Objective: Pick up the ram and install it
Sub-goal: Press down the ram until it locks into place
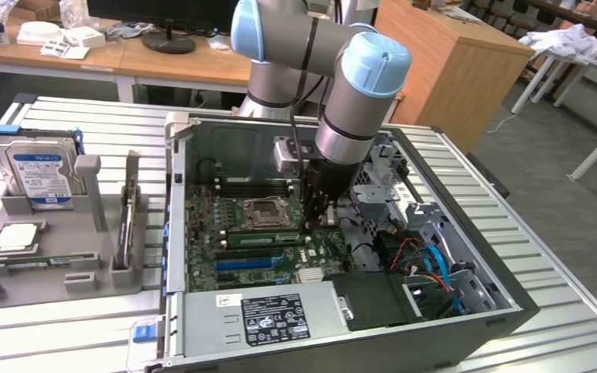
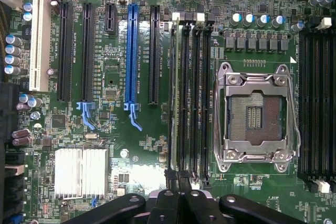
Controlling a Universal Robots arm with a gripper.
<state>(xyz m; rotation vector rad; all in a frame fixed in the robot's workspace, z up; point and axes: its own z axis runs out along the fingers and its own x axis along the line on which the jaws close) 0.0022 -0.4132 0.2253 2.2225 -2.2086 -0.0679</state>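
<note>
Fingers (image 2: 173,190), pressed together with nothing between them, hang over one end of a bank of black slots (image 2: 197,98). Ram (image 2: 175,98) stands edge-on in the outermost slot of that bank, running away from the fingertips; contact cannot be told. CPU socket (image 2: 257,111) lies beyond the bank, on the motherboard (image 2: 113,66).

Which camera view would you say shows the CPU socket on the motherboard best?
The wrist view: the CPU socket is seen straight on, its metal frame whole. The exterior view shows the socket at an angle, beside the arm.
</note>
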